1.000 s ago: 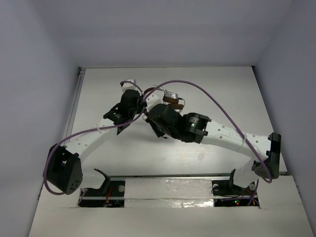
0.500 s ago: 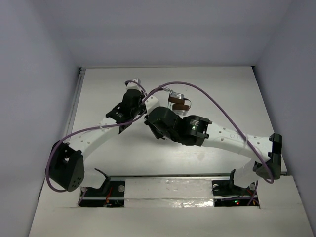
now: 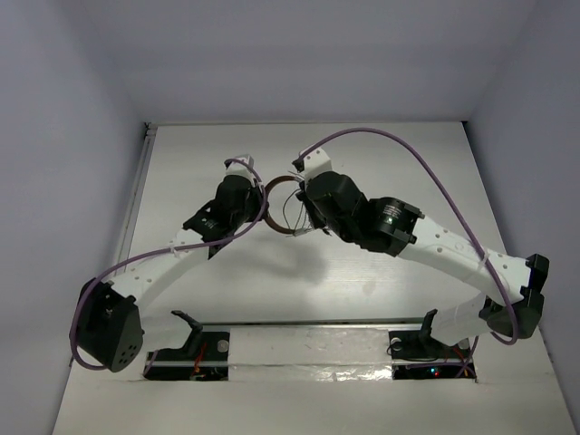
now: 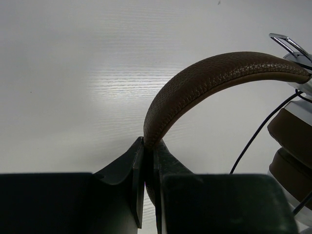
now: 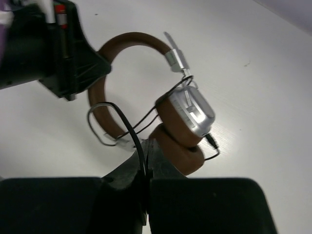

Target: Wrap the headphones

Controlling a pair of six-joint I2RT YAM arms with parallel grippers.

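Clearly, the left gripper (image 4: pixel 147 148) is closed on the brown headband (image 4: pixel 219 73) of the headphones (image 5: pixel 183 114); its two dark fingers pinch the band at the lower end of the arc, and from there the band rises and bends over toward the earcup side. In the right wrist view the right gripper (image 5: pixel 145 156) is also closed, and the thin dark cable (image 5: pixel 127 124) passes between its fingertips, just beside the brown ear pads (image 5: pixel 178 146). From this grip the cable goes up in a curve in front of the headband, and more thin strands cross the space inside the arc toward the shiny silver earcup (image 5: pixel 195 109). The two ear pads lie one against the other, with the silver earcup on top of them. Seen from above, the headphones are between the two grippers, over the middle of the white table (image 3: pixel 408 172), the left gripper on one side of the headband and the right gripper on the other. The ear pads do not touch the table. A purple arm cable (image 3: pixel 399 149) arches over the right arm, well apart from the headphones.
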